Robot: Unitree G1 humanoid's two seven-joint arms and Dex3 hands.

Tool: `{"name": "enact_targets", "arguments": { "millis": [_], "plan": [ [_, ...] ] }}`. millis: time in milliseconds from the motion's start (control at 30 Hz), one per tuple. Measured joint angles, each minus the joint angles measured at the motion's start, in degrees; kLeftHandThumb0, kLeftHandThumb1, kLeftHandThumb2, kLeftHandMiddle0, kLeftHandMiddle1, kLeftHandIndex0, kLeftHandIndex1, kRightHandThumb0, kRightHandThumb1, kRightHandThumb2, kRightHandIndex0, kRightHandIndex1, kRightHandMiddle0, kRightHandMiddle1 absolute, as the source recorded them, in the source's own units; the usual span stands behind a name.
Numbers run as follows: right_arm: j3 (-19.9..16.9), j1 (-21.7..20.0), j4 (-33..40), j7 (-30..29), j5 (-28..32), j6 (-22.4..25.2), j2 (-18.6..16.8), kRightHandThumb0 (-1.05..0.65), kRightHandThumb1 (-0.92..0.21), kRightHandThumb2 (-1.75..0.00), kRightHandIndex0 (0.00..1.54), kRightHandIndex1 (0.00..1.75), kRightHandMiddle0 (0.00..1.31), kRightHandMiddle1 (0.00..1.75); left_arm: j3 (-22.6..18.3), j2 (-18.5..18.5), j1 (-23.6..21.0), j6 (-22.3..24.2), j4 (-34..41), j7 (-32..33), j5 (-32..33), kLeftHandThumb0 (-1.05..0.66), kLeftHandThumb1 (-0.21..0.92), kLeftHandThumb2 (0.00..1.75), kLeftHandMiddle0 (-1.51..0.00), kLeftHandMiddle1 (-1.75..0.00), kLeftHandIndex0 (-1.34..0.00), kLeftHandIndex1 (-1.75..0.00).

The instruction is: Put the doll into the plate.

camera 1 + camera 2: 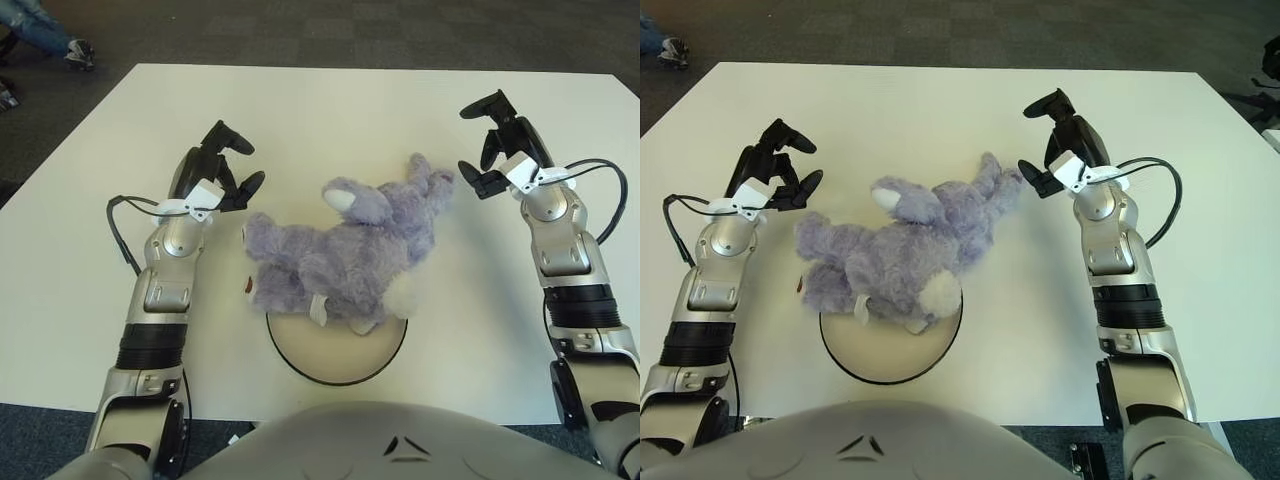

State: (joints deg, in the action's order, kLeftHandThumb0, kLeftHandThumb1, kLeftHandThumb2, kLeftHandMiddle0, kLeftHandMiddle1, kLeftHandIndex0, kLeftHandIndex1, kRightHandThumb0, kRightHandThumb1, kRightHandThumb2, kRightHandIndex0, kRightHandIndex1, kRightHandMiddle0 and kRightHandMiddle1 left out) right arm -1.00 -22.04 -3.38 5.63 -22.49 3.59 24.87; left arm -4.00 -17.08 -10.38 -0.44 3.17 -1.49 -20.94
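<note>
A purple plush doll (340,250) lies on its side across the middle of the white table, its lower part overlapping the far rim of a cream plate with a dark edge (337,352). My left hand (222,165) is raised to the left of the doll, fingers nearly closed, holding nothing. My right hand (494,140) is raised just right of the doll's ears (430,180), fingers spread and apart from the plush.
The white table (330,110) stretches well beyond the doll on all sides. Dark carpet surrounds it. A person's shoe (72,52) shows at the far left corner. Cables loop from both forearms (120,225).
</note>
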Motion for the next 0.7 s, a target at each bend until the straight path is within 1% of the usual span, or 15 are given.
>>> {"name": "enact_targets", "arguments": {
  "millis": [33,100,300,400,433,467,500,567,700],
  "plan": [
    [0.0,-0.1,-0.4,-0.4,0.2,-0.1,-0.1,0.60,-0.03,-1.66,0.85,1.75,0.14,1.36,0.0,0.0,-0.1,-0.4,-0.5,0.2,0.2,-0.42,0.52,1.03,-1.03,-1.75,-0.47,-1.71],
    [-0.1,-0.5,-2.1,-1.2,0.7,-0.4,-0.3,0.58,-0.07,-1.61,0.81,1.75,0.16,1.38,0.0,0.0,-0.4,-1.3,-1.7,0.5,0.5,-0.42,0.51,1.04,-1.01,-1.75,-0.47,-1.71],
    [-0.3,-2.5,-12.4,-4.9,1.9,-5.5,-0.9,0.55,-0.12,-1.55,0.77,1.75,0.18,1.40,0.1,0.2,-1.0,-4.3,-5.0,1.0,2.5,-0.42,0.51,1.05,-1.01,-1.75,-0.46,-1.73],
    [-0.4,-3.0,-17.5,-5.9,3.4,-8.1,-1.1,0.52,-0.17,-1.48,0.73,1.73,0.24,1.44,0.1,0.2,-1.0,-5.3,-6.3,1.1,3.0,-0.42,0.52,1.05,-1.05,-1.75,-0.46,-1.73],
    [-0.5,-3.2,-18.9,-6.2,3.9,-8.8,-1.3,0.42,-0.21,-1.43,0.69,1.72,0.29,1.49,0.2,0.2,-1.0,-5.6,-6.8,1.1,3.3,-0.41,0.52,1.05,-1.04,-1.75,-0.45,-1.73],
    [-0.7,-3.4,-20.8,-6.4,4.6,-9.7,-1.5,0.27,-0.26,-1.35,0.62,1.71,0.36,1.55,0.2,0.2,-1.1,-6.2,-7.5,1.1,3.8,-0.41,0.52,1.04,-1.04,-1.75,-0.45,-1.74],
    [-0.8,-3.7,-22.1,-6.5,5.3,-10.3,-1.8,0.17,-0.30,-1.31,0.58,1.70,0.41,1.60,0.2,0.2,-1.2,-6.5,-8.0,1.1,4.0,-0.41,0.52,1.04,-1.04,-1.75,-0.45,-1.74],
    [-1.1,-4.2,-24.5,-6.7,6.3,-11.7,-2.2,0.08,-0.33,-1.26,0.54,1.69,0.45,1.64,0.3,0.2,-1.3,-7.1,-8.9,1.1,4.5,-0.41,0.53,1.04,-1.05,-1.75,-0.44,-1.74],
    [-2.0,-5.1,-28.5,-6.8,9.1,-14.7,-3.2,0.02,-0.35,-1.24,0.52,1.68,0.49,1.66,0.4,0.2,-1.6,-8.3,-10.5,1.1,5.0,-0.41,0.53,1.04,-1.04,-1.75,-0.44,-1.74]
  ]
}}
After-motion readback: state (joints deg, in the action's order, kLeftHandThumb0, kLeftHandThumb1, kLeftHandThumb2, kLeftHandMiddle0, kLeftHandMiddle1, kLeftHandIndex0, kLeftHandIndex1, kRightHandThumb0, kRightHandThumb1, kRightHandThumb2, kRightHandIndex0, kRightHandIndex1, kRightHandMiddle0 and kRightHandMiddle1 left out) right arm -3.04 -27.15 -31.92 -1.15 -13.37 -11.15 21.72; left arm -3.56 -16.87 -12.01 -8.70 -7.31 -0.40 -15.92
